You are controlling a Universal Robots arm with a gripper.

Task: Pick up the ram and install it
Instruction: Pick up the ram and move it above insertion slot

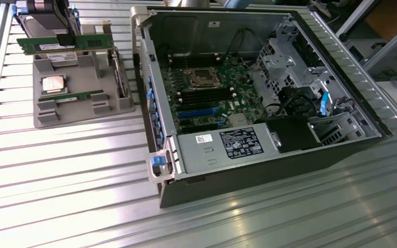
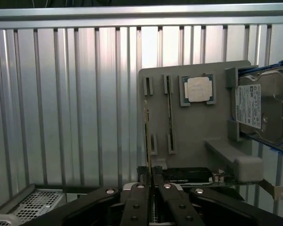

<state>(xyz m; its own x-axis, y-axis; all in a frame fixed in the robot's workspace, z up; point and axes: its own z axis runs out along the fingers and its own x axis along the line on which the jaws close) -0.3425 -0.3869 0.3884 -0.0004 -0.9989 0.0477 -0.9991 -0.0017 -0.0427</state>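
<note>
Gripper: black, two-fingered, at the far left of the scene. It is pinching the ram, a long, thin green circuit-board stick, by its upper long edge near mid-length.

Ram orientation: the stick stands on edge with its flat face to the exterior camera. The long axis runs left to right and is close to level. A white sticker sits on the left half of the face.

Ram position: it is held in the air above the far end of the grey moulded parts tray, left of the open dark desktop computer case.

In the tray:
- square silver processor chip
- second green stick, lying in a slot nearer the camera
- silver hard drive, lying flat at the tray's far end

Tray and case rest on a ribbed aluminium table.

Hard to see: the gripper's upper body is cut off at the frame edge. In the wrist view the black fingers close on a board seen edge-on as a thin line, and a dark card behind them is partly covered. The ram's lower contact edge is hard to make out.
</note>
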